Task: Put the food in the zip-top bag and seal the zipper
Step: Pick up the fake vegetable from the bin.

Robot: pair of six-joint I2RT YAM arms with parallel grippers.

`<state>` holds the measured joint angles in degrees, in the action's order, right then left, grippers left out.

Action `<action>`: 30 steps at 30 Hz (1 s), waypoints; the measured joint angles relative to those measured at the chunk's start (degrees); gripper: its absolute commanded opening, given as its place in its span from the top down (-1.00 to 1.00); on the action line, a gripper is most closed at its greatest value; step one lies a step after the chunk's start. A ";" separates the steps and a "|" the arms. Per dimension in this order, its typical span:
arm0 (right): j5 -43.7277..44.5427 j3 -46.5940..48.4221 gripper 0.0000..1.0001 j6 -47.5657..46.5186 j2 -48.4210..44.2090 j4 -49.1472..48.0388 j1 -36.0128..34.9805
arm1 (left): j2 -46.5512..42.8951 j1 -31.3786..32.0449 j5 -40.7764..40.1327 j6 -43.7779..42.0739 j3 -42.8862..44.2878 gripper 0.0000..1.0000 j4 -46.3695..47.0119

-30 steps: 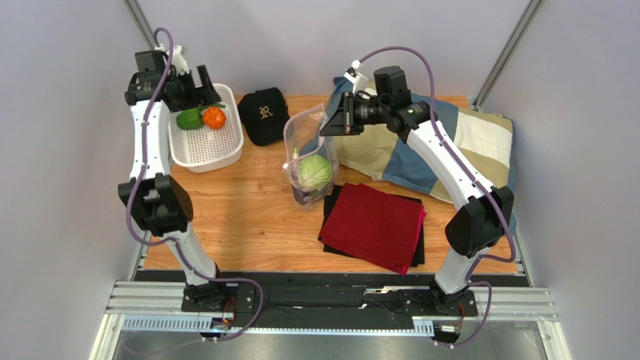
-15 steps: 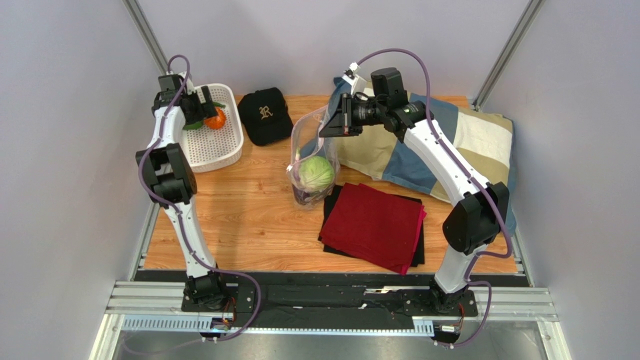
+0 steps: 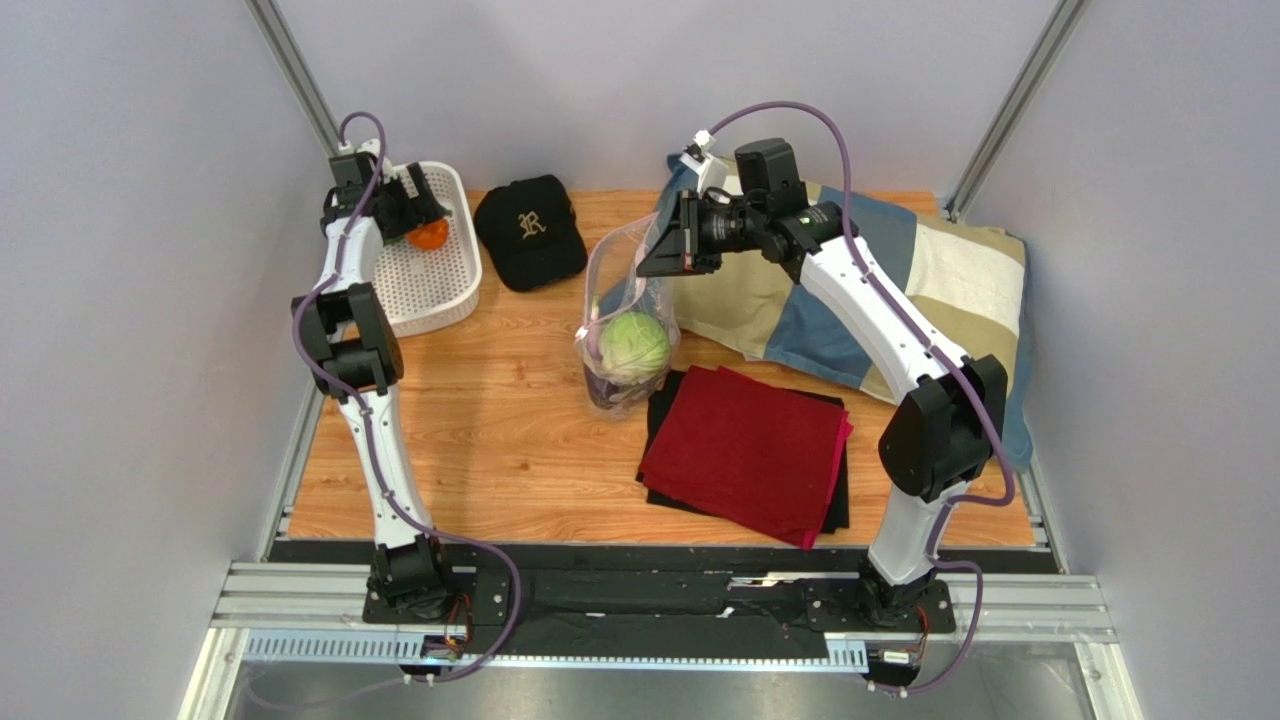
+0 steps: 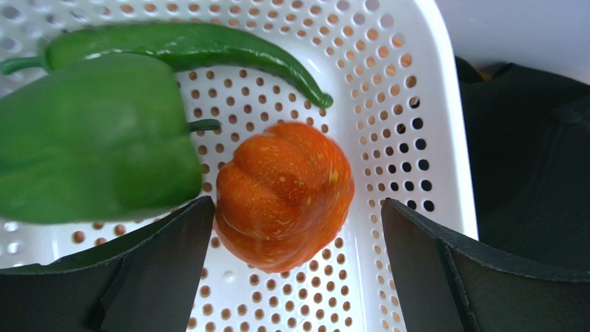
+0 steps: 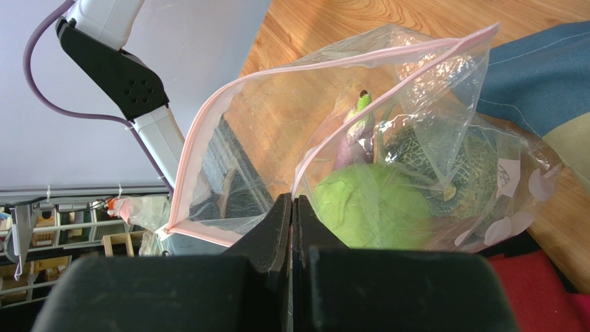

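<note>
The clear zip-top bag (image 3: 619,308) stands mid-table with its mouth held up and open. My right gripper (image 5: 292,200) is shut on its pink zipper (image 5: 332,63) edge. Inside lie the pale green cabbage (image 5: 367,207), the netted melon (image 5: 443,166) and the purple eggplant (image 5: 350,142). My left gripper (image 4: 296,202) hangs open over the white basket (image 4: 415,104), its fingers on either side of the orange pumpkin (image 4: 284,194) without touching it. A green bell pepper (image 4: 90,138) and a long green pepper (image 4: 187,45) lie beside the pumpkin.
A black cap (image 3: 526,225) sits between the basket (image 3: 436,293) and the bag. A red cloth (image 3: 747,450) lies folded right of the bag. A blue and beige patchwork cushion (image 3: 932,278) fills the back right corner.
My left arm has swung its open gripper right and further back over the basket, down toward the pumpkin. The right gripper still holds the bag's edge, nearly unmoved.
</note>
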<state>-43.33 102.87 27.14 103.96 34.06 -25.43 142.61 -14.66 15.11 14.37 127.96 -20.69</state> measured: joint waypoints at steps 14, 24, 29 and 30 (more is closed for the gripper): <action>0.81 0.63 1.00 0.04 0.00 0.13 0.00 | 2.08 0.76 0.72 -0.79 -0.33 -0.66 -1.05; 0.85 0.63 1.00 0.22 0.00 0.98 0.00 | 3.50 0.74 -3.96 -0.52 5.38 -0.83 -0.20; 0.90 0.66 1.00 0.17 0.00 1.36 0.00 | 4.61 0.74 -3.19 0.70 7.80 -0.64 1.03; 0.90 0.66 1.00 0.17 0.00 1.44 0.00 | 4.81 0.76 -3.08 0.90 7.87 -0.66 1.14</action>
<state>-42.44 103.53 27.31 103.96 35.51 -25.43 147.41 -13.89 12.03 15.27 135.83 -19.55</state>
